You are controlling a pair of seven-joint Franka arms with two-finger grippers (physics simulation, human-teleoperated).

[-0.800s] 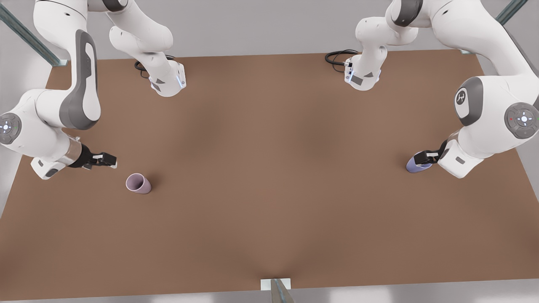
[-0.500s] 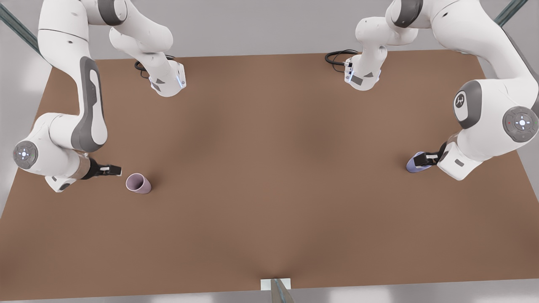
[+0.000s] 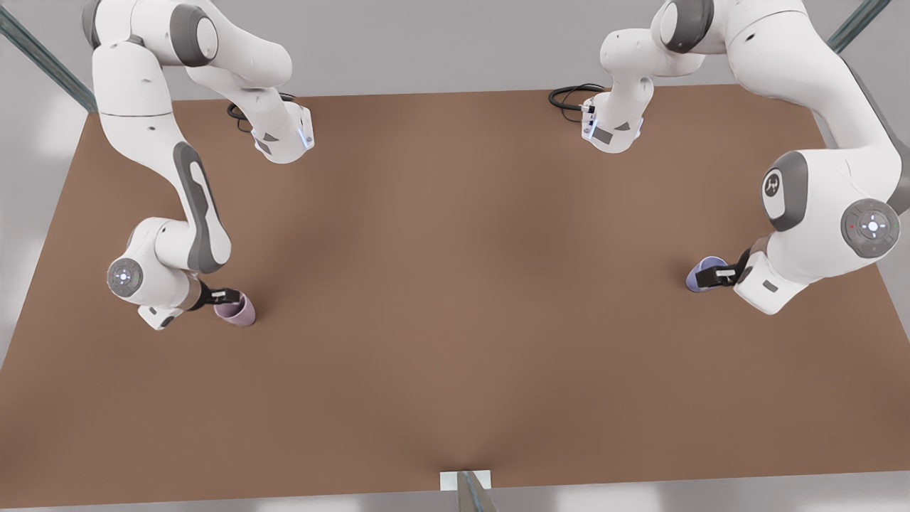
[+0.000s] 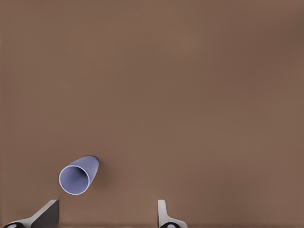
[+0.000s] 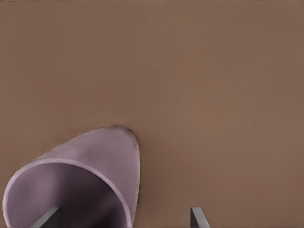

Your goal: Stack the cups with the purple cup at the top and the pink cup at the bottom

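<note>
Two cups stand on the tabletop (image 3: pixel 455 284): the pink cup (image 3: pixel 238 311), partly hidden under the spread, empty right pincer (image 3: pixel 226 294), the purple cup (image 3: pixel 700 274) beside the spread, empty left pincer (image 3: pixel 719 276).

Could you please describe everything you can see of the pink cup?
The pink cup is a small, plain, handleless tapered cup, matte pale mauve-pink with a lighter rim, standing upright on the brown table near the front view's left. It stands alone, far from the purple cup. The right claw sits at its rim, open; in the right wrist view, one finger appears over the cup's mouth and the other outside the wall. No firm grip shows.
</note>
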